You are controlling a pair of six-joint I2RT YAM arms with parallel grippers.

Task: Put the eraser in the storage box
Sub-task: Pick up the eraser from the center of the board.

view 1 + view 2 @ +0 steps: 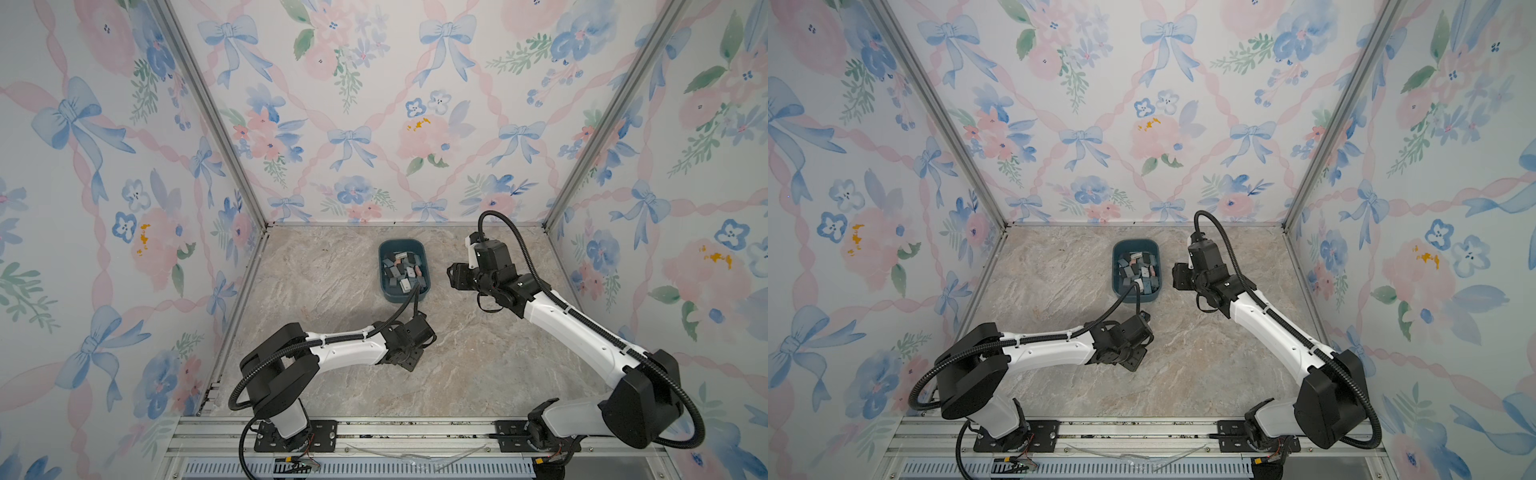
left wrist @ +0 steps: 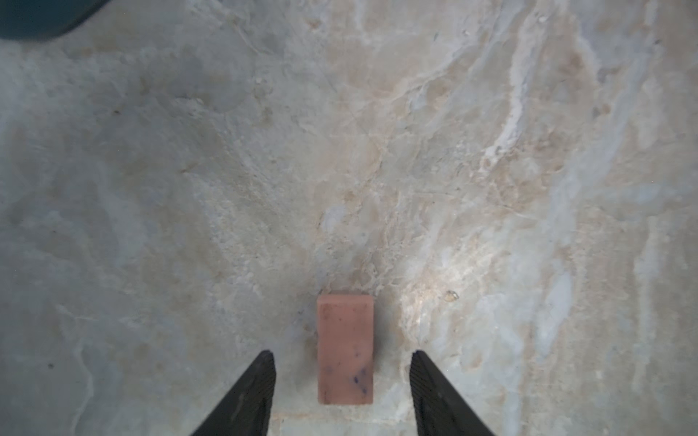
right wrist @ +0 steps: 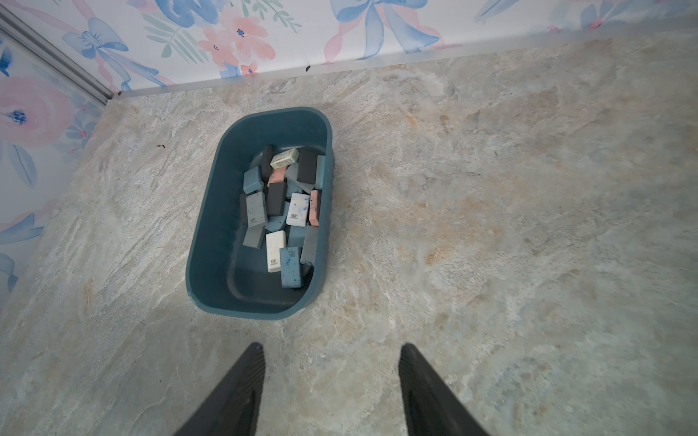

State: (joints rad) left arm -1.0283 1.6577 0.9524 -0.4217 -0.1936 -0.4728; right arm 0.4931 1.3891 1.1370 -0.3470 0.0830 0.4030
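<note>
A pink eraser (image 2: 345,349) lies flat on the marble table, seen in the left wrist view. My left gripper (image 2: 342,355) is open and straddles it, a gap between the eraser and each finger. In both top views the left wrist covers the eraser. The storage box (image 1: 401,245) (image 1: 1136,242), a dark teal tub, stands at the back centre and holds several erasers (image 3: 275,251). My right gripper (image 3: 331,347) is open and empty, hovering beside the box's right side (image 1: 455,276).
The left arm's black cable (image 1: 415,295) arches over the box's near rim in a top view. A corner of the box (image 2: 37,19) shows in the left wrist view. Floral walls enclose the table on three sides.
</note>
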